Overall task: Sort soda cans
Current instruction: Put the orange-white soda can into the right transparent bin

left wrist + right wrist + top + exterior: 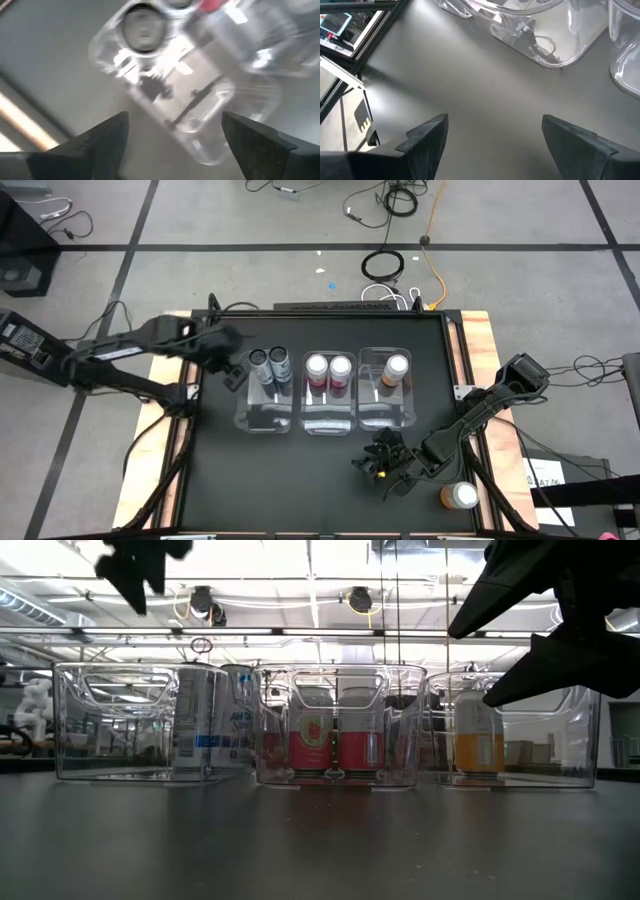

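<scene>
**One orange can left to put away**

From above: three clear plastic bins (383,417) sit in a row on the black table (250,480). The left bin holds two dark grey cans (270,365). The middle bin holds two pink cans (328,368). The right bin holds only one orange can (396,368). The last orange can (460,496) stands upright by itself near the front right corner of the table, its round silver top facing up. The right gripper (385,463) hangs over the table just beside that can, and the can lies off to its right side. The right arm is much nearer to it than the left one. The left gripper (232,358) hovers by the left bin, well apart from the loose can. So I think the right arm should turn toward the can and take it by its round sides.

From table height: the bins are see-through with rounded corners and look smooth and shiny. The cans inside stand tall, and they look like hard thin metal. The loose can does not show here.

From the left wrist: the left fingers (100,142) are spread wide and hold nothing. Below them is the clear bin with a round grey can top.

From the right wrist: the right fingers (427,137) are spread wide and empty too, over bare table. The loose can is not in sight.
</scene>
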Controlling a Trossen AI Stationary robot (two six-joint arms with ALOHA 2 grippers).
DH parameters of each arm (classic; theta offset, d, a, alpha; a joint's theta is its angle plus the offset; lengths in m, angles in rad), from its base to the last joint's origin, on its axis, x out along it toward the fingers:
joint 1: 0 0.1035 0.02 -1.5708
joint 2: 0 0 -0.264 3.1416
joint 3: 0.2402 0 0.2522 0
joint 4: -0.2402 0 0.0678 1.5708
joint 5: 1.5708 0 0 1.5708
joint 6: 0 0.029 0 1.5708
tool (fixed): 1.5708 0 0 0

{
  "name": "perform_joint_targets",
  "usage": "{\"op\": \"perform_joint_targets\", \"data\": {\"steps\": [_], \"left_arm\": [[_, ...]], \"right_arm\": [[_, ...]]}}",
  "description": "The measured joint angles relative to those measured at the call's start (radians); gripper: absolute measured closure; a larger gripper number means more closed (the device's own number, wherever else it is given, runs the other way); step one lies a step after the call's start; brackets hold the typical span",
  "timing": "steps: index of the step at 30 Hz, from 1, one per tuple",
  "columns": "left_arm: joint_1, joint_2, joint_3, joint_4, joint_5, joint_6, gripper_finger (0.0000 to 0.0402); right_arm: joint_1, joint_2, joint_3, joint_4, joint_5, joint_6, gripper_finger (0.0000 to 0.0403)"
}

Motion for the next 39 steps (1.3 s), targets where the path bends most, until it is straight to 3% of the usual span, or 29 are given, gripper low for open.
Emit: {"op": "perform_joint_targets", "data": {"steps": [7,11,16,22,30,34,39], "left_arm": [[-0.298,-0.103,-0.054,0.184,-0.087,-0.186,0.0074],[-0.471,-0.098,-0.098,0.289,-0.179,-0.242,0.0074],[-0.610,-0.063,-0.201,0.406,-0.248,-0.306,0.0074],[-0.684,-0.012,-0.335,0.495,-0.276,-0.425,0.0074],[-0.756,0.051,-0.457,0.743,-0.278,-0.482,0.0074],[-0.797,0.089,-0.471,0.885,-0.288,-0.481,0.0074],[-0.845,0.132,-0.472,0.934,-0.318,-0.482,0.0074]], "right_arm": [[0.000,0.000,0.000,0.002,0.016,0.024,0.0090],[0.000,0.000,0.004,0.047,0.048,0.022,0.0090],[0.000,0.000,0.089,-0.023,0.056,-0.025,0.0090],[-0.003,0.000,0.330,-0.430,0.032,-0.052,0.0090],[-0.006,0.000,0.695,-0.982,-0.116,0.001,0.0090],[0.002,0.000,0.768,-1.159,-0.242,0.033,0.0090],[0.029,0.000,0.775,-1.293,-0.453,0.052,0.0090]]}}
